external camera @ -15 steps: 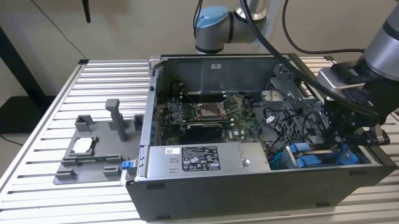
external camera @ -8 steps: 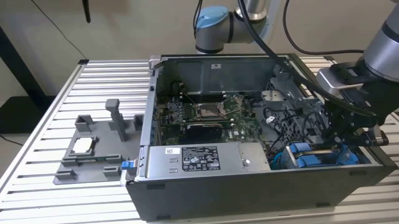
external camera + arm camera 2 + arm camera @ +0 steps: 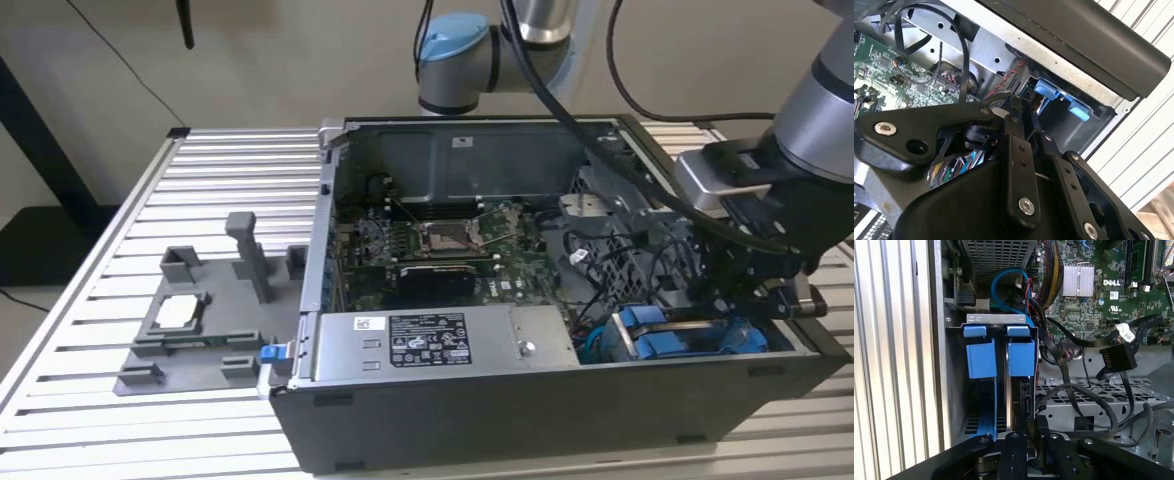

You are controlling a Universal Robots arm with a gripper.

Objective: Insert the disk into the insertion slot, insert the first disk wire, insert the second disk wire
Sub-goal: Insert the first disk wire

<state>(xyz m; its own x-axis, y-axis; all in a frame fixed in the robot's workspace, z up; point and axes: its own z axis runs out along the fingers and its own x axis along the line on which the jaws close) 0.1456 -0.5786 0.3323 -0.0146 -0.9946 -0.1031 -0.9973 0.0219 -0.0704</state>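
- Disk (image 3: pixel 1022 397) on edge inside the insertion slot (image 3: pixel 996 319), in the bay nearer the motherboard (image 3: pixel 1089 305) rather than the one against the case wall.
- Thin dark edge turned toward the gripper (image 3: pixel 1029 427), broad faces parallel to the slot's side walls.
- Visible edge long and narrow, running in a straight line from the blue tab (image 3: pixel 1021 356) toward the fingers; depth inside the slot not clear.
- Second blue tab (image 3: pixel 981 358) just beside the first, at the head of the neighbouring bay.
- Fingers narrow, one on each side of the disk's near edge, pinching it in the first wrist view.
- In the second wrist view, gripper (image 3: pixel 1016 102) aimed into the slot, tips close together.
- Loose black connector (image 3: pixel 1116 357) on its cable, apart from the disk, over the perforated metal floor.
- In the exterior view, gripper (image 3: pixel 747 300) reaching down into the open computer case (image 3: pixel 534 420) at the exterior view's right, above the slot's blue parts.
- Silver power-supply box (image 3: pixel 414 345) beside the slot, toward the exterior view's left.
- Case on a slatted table (image 3: pixel 227 170), with a grey fixture (image 3: pixel 200 330) well apart to the exterior view's left.
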